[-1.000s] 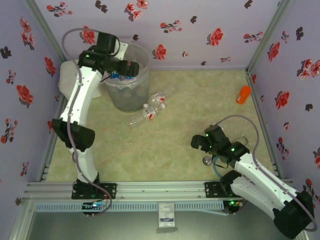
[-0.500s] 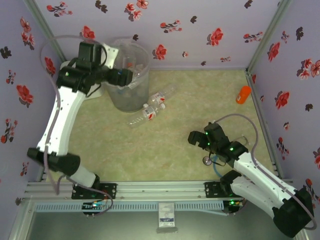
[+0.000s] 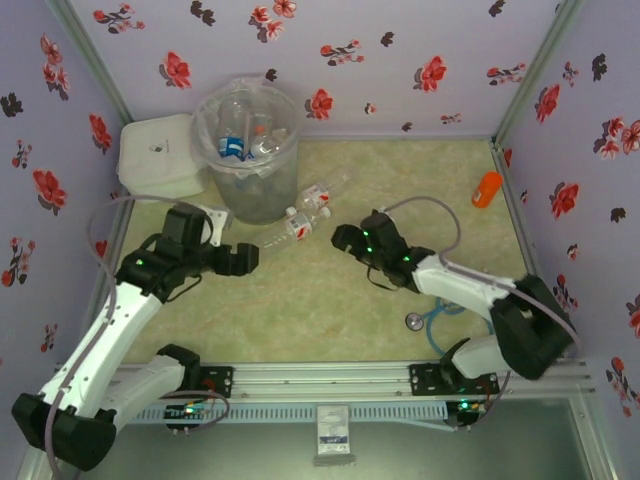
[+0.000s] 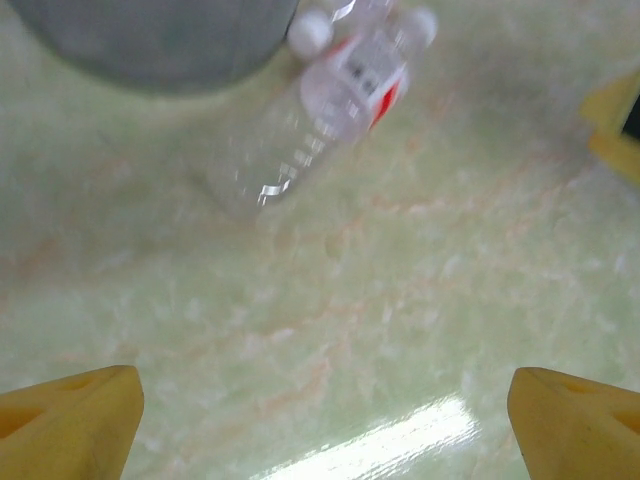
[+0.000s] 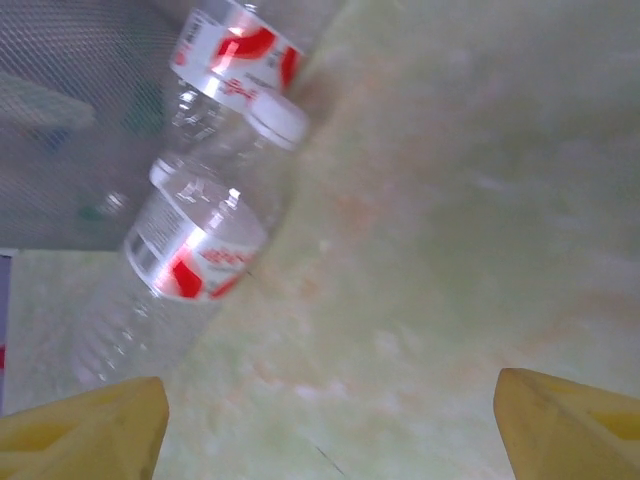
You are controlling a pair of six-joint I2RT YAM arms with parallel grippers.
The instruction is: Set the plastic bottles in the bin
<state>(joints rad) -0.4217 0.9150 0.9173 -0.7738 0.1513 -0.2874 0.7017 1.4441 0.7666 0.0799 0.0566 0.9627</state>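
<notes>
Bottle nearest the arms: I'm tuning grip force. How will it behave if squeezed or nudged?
The bottle looks empty and clear, so probably light and thin-walled; a hard squeeze may crumple it. Lying sideways on the table, it would likely roll if nudged. Its cap seems to touch the other bottle, which may shift.

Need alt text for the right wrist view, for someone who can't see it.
A clear plastic bottle with a red-and-white label lies on the pale green table, with a second bottle just beyond it, both beside the grey bin at upper left. The right tool is open, its yellow fingertips at the bottom corners, holding nothing.
</notes>
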